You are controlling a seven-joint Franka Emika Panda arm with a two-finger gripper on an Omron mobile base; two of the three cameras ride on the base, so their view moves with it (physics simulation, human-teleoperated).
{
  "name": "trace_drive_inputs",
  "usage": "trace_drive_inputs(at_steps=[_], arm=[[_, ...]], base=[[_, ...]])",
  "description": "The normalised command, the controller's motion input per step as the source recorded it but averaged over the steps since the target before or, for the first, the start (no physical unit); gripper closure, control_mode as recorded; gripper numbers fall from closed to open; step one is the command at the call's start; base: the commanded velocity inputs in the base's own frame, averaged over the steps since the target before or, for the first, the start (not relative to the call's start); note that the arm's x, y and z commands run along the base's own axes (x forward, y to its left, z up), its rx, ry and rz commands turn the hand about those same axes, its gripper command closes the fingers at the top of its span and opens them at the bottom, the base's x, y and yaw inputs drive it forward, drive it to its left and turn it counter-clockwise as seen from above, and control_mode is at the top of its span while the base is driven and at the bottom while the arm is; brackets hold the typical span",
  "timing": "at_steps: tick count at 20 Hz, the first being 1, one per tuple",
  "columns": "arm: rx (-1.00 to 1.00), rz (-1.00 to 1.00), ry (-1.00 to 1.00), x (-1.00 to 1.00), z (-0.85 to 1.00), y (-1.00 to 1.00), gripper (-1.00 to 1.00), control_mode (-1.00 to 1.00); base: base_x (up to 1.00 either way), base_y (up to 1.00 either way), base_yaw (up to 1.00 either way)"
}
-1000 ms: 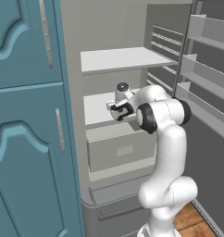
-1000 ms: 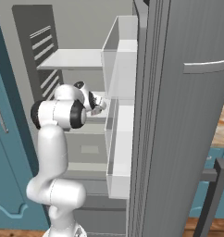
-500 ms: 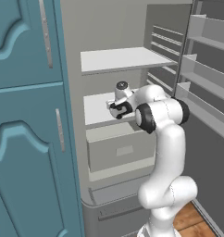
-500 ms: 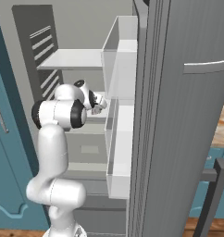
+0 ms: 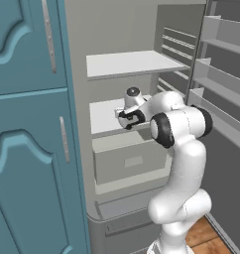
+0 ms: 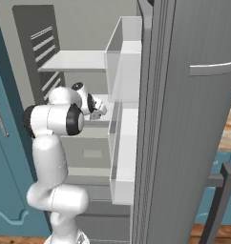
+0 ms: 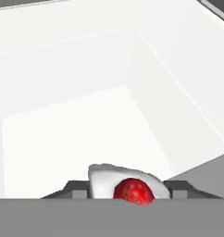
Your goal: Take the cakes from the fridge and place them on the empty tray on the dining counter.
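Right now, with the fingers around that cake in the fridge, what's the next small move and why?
Probably lift slightly and draw back out of the fridge. In the hand view the cake wedge with its red topping sits between the two fingers, which appear closed against its sides, and the white shelf lies beyond it.

Base cameras flank open fridge (image 5: 142, 64), hand camera close inside

Between the earlier frames and now, the gripper (image 7: 125, 192) has been closed from wide open onto a cake wedge (image 7: 123, 184), which is now pinched between the fingertips (image 7: 79, 191) over the fridge shelf (image 7: 81, 134); the arm has barely been shifted.
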Motion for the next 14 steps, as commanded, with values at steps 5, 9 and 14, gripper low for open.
trace_drive_inputs(at_steps=[5, 9, 14], arm=[[0.12, -0.01, -0.22, -1.0, 0.59, 0.0, 1.0, -1.0], [0.06, 0.0, -0.19, -1.0, 0.96, 0.0, 1.0, -1.0], [0.06, -0.01, 0.01, -0.99, 1.0, 0.0, 1.0, -1.0]], base=[[0.0, 0.0, 0.0], [0.0, 0.0, 0.0], [0.0, 0.0, 0.0]])
